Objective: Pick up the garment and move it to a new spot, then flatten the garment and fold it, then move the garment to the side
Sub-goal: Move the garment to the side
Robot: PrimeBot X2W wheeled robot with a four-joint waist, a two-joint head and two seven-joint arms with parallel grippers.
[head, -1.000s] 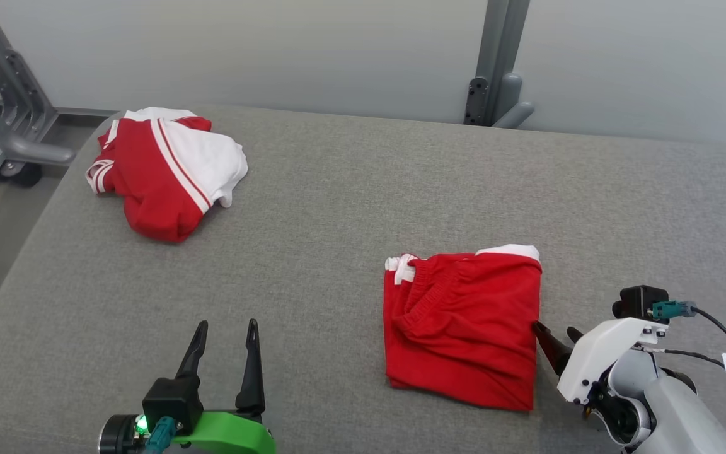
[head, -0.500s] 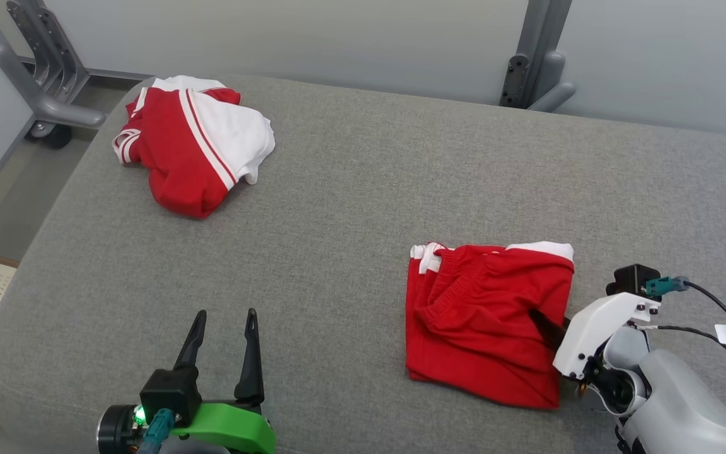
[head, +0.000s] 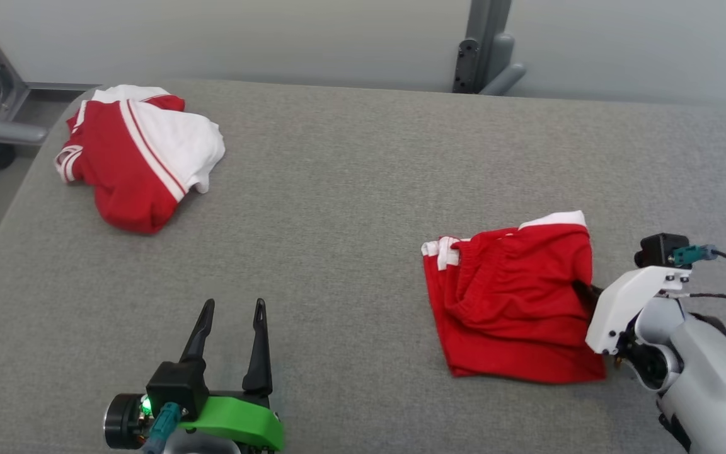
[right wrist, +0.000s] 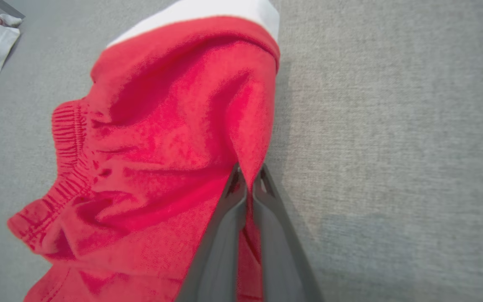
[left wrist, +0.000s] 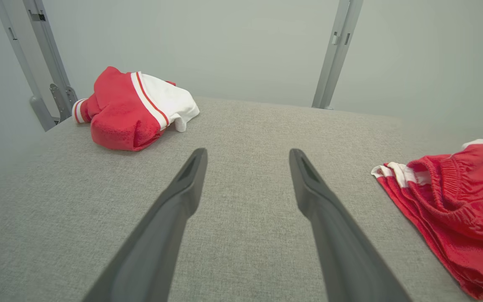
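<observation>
The fingers of our right gripper are pressed together, pinching the side edge of the soft red folded shorts. The cloth peaks at their tips, and the rest slumps on the grey fabric tabletop beyond them. It looks light and floppy, so we expect it to sag and maybe unfold; this folded edge seems the right hold. Our left gripper has its fingers spread and empty, with a crumpled red-and-white garment well beyond them. Half a second ago that edge lay flatter; now it's bunched up.
</observation>
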